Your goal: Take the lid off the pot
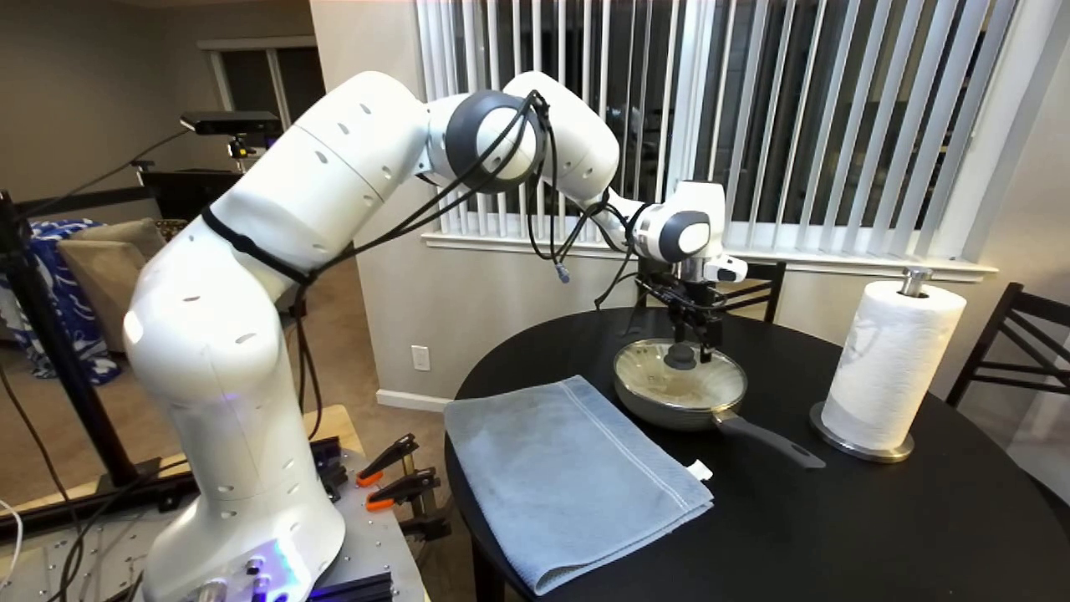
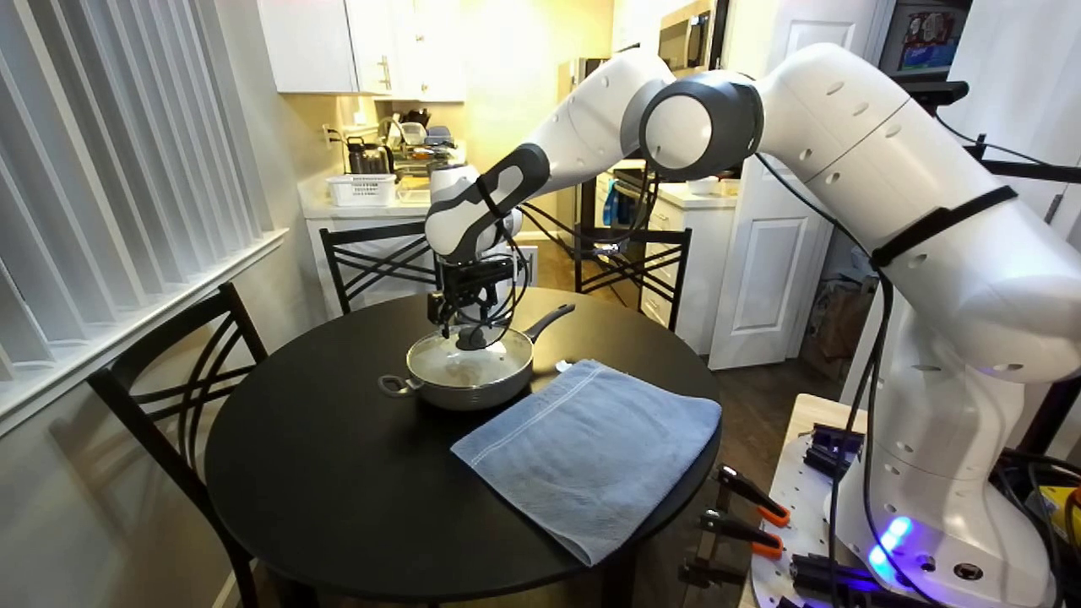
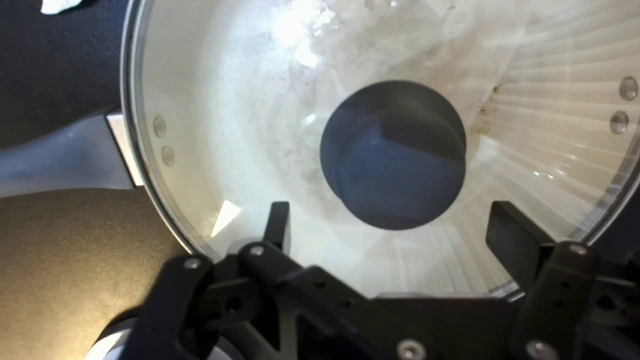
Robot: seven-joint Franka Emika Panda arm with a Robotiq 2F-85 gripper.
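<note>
1. Gripper. Your gripper (image 3: 393, 225) hangs over the pot (image 2: 481, 397), released: in the wrist view its two fingers (image 3: 512, 237) stand wide apart, and the knob (image 3: 395, 152) shows mostly above their tips, within the width of the gap.
2. Lid. The clear glass lid (image 3: 250, 100) sits on the pot, its metal rim following the pot's edge and its round, dark knob at the centre. Whether a fingertip touches the glass, you cannot tell.
3. Pot. You see it in both exterior views on the round black table (image 2: 338, 490), grey outside and pale within. In an exterior view its long handle (image 1: 769, 439) ends near the paper towel roll (image 1: 893, 368); a short loop handle (image 2: 394, 386) projects opposite.
4. Surroundings. The folded blue-grey cloth (image 1: 568, 485) lies flat just beside the pot, a small white tag (image 1: 700, 471) near one corner. The paper towel roll stands on end on the same table.
</note>
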